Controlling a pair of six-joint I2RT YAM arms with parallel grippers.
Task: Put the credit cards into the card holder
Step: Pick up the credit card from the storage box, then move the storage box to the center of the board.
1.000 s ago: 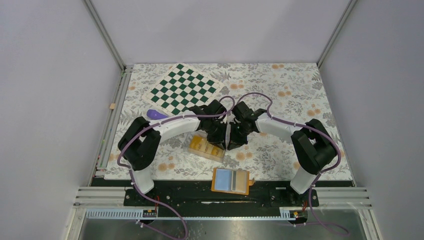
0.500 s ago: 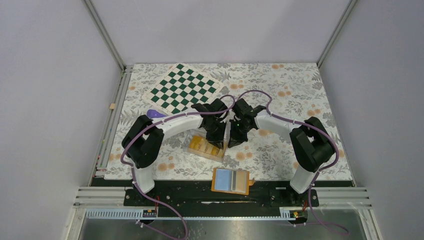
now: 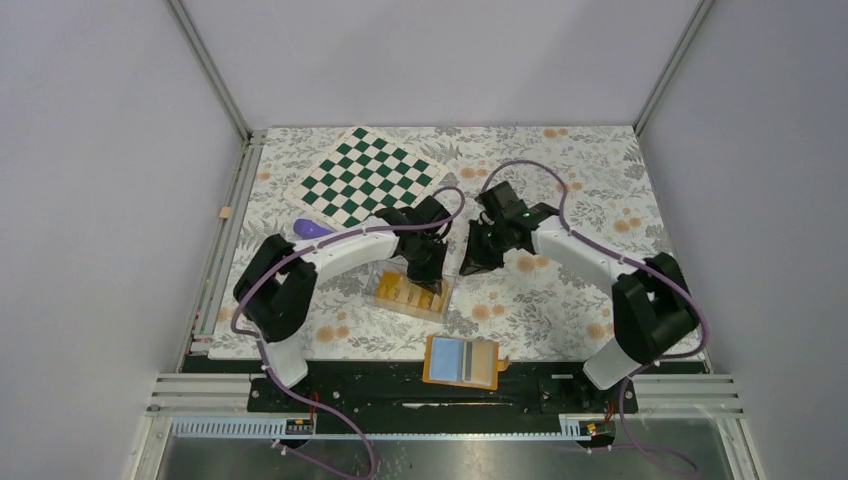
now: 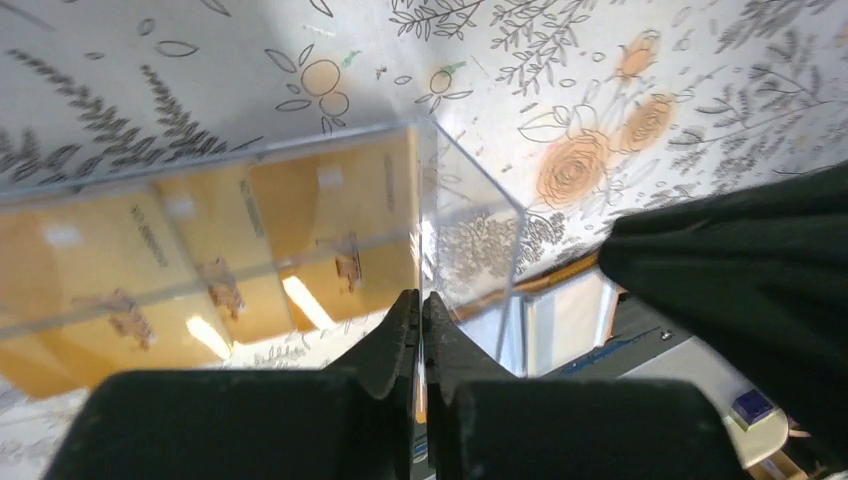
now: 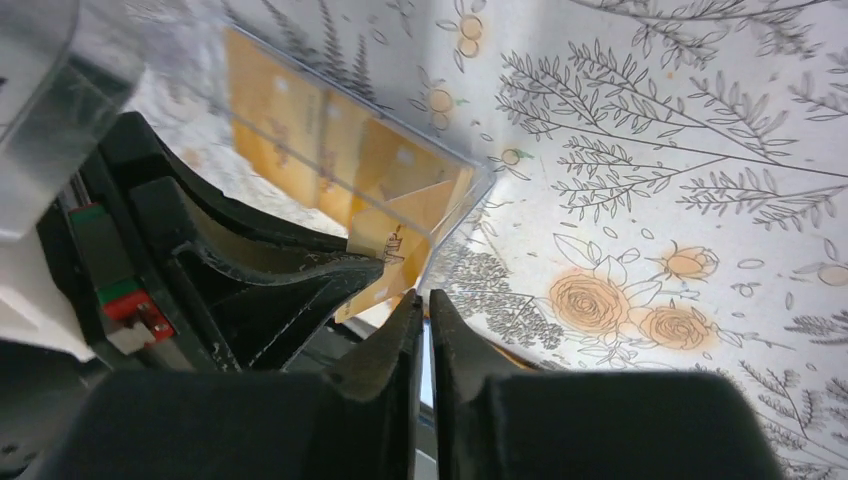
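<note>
Several yellow-orange credit cards [image 3: 403, 289] stand in a clear plastic box [image 3: 432, 304] on the floral cloth; they also show in the left wrist view [image 4: 300, 210] and the right wrist view [image 5: 330, 150]. My left gripper [image 3: 428, 272] [image 4: 420, 298] is shut on a card at the box's right end. My right gripper [image 3: 470, 264] [image 5: 424, 297] is just right of the box, with its jaws closed to a sliver and nothing seen between them. The card holder [image 3: 462, 362] lies open at the near edge, orange with light-blue and grey inside. It shows partly in the left wrist view [image 4: 560, 315].
A green-and-white chessboard mat [image 3: 368, 177] lies at the back left. A small purple object [image 3: 313, 229] sits by the left arm. The black base rail [image 3: 380, 385] runs along the near edge. The left gripper's body [image 5: 240, 270] fills the right wrist view's left side.
My right gripper has drawn up and back, away from the box. My left gripper has stayed at the box's right end.
</note>
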